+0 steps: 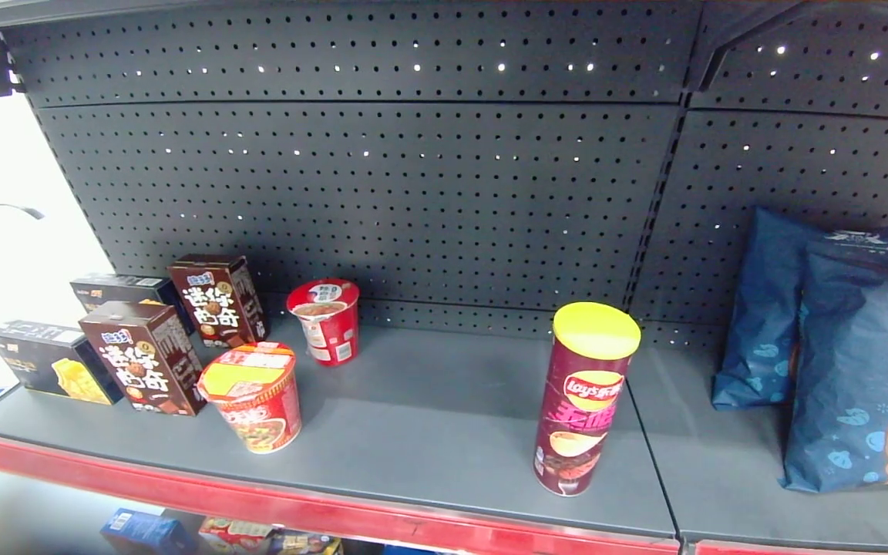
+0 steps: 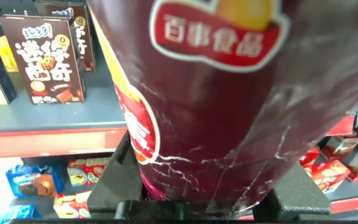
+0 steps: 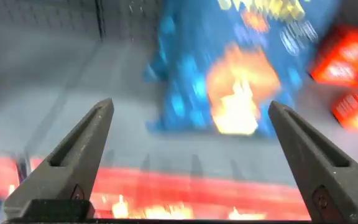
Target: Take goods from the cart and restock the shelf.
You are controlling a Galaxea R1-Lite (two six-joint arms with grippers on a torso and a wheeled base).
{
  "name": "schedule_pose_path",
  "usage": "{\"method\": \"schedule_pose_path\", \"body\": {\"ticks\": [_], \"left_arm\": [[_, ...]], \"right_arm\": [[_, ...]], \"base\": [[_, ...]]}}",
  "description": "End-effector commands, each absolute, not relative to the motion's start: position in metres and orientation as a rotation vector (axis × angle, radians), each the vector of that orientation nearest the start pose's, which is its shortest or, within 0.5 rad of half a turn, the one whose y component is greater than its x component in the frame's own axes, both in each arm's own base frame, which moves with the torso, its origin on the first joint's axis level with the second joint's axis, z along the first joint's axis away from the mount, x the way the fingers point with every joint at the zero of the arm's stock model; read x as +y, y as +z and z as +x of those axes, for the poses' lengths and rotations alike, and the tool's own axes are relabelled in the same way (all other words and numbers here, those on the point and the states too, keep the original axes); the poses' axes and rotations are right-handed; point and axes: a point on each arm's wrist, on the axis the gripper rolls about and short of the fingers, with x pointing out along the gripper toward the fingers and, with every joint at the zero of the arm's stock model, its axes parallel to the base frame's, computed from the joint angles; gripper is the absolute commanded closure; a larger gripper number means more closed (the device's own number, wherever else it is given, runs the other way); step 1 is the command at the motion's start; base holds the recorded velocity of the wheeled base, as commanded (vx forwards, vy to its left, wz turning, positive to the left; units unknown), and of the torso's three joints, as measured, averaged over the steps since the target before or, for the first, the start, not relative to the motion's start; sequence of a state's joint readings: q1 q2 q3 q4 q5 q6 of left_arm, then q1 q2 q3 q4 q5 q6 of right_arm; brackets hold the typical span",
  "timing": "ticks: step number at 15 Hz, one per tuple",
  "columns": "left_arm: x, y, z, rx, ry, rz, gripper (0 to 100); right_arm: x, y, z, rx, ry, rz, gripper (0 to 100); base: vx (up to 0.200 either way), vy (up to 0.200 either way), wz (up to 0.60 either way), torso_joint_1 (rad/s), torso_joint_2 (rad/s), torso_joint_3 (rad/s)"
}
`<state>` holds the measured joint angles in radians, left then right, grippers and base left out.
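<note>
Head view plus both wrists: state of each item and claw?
left claw, shut on held chips can
held chips can, gripped, in front of the shelf
right claw, open, empty
shelf chips can, upright, lid on
front noodle cup, upright, lid on
rear noodle cup, upright, lid on
chocolate boxes, upright, closed
blue snack bags, standing

The chip can (image 2: 229, 93) is cut off by the edges of the left wrist view, and its lid and base are hidden. A blue snack bag (image 3: 229, 81) and red boxes (image 3: 347, 68) are reduced to a blur in the right wrist view. In the head view, the front blue bag (image 1: 868, 370) is clipped at the right edge and the lower-shelf goods (image 1: 236, 533) at the bottom.
</note>
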<state>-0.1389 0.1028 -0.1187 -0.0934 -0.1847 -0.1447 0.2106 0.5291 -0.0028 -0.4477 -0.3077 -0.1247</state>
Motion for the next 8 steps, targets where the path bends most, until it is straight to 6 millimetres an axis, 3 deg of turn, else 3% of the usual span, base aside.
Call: {"method": "schedule_pose_path", "body": {"ticks": [1, 8], "left_arm": [[0.000, 0.131, -0.027, -0.120, -0.351, -0.141, 100], [0.001, 0.174, -0.019, -0.117, -0.499, -0.132, 100]], "right_arm": [[-0.010, 0.087, -0.015, 0.013, -0.104, -0.130, 0], [-0.009, 0.085, -0.014, 0.028, -0.034, -0.133, 0]], "base": [[0.000, 0.000, 0.00, 0.000, 0.00, 0.000], [0.000, 0.000, 0.00, 0.000, 0.00, 0.000]]}}
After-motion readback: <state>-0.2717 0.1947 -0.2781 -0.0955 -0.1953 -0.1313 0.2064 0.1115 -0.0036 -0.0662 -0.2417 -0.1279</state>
